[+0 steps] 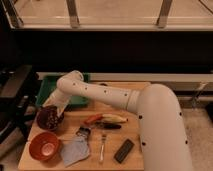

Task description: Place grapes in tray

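— Where are the grapes [48, 119]?
— I see them in the maroon bowl [39, 121], just in front of the tray [46, 89].
— And the gripper [56, 110]?
— It hangs just above them, at the bowl's rear rim. Wide or narrow, I cannot tell.

"What sits on the wooden table [116, 134]?"

"Going by the gripper [55, 108] at the left end: a green tray [46, 89] just behind it, a maroon bowl [39, 119] right under it, and an orange-red bowl [34, 143] nearer the front edge."

"And to its right?"

"A banana [115, 118], a fork [103, 145] and a grey cloth [75, 151]."
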Robot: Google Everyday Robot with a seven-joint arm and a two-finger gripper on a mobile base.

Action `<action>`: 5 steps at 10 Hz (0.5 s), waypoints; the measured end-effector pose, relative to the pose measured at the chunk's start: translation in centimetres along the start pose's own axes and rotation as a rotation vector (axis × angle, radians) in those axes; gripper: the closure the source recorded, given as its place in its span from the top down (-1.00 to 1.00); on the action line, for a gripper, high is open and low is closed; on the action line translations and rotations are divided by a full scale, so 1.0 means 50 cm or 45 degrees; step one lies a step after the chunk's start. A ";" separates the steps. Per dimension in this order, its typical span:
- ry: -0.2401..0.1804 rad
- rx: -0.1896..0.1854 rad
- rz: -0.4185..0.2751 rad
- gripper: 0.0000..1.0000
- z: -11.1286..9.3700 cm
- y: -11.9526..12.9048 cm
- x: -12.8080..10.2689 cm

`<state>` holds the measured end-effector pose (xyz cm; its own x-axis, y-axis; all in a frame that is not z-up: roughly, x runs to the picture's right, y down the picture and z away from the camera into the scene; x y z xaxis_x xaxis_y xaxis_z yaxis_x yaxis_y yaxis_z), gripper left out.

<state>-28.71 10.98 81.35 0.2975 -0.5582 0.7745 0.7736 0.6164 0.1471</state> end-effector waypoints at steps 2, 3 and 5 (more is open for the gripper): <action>-0.013 -0.045 0.000 0.30 0.014 0.015 -0.003; -0.019 -0.060 0.000 0.30 0.019 0.019 -0.005; -0.049 -0.096 0.000 0.30 0.039 0.033 -0.016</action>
<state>-28.77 13.50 82.18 0.2771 -0.5355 0.7978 0.8140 0.5719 0.1012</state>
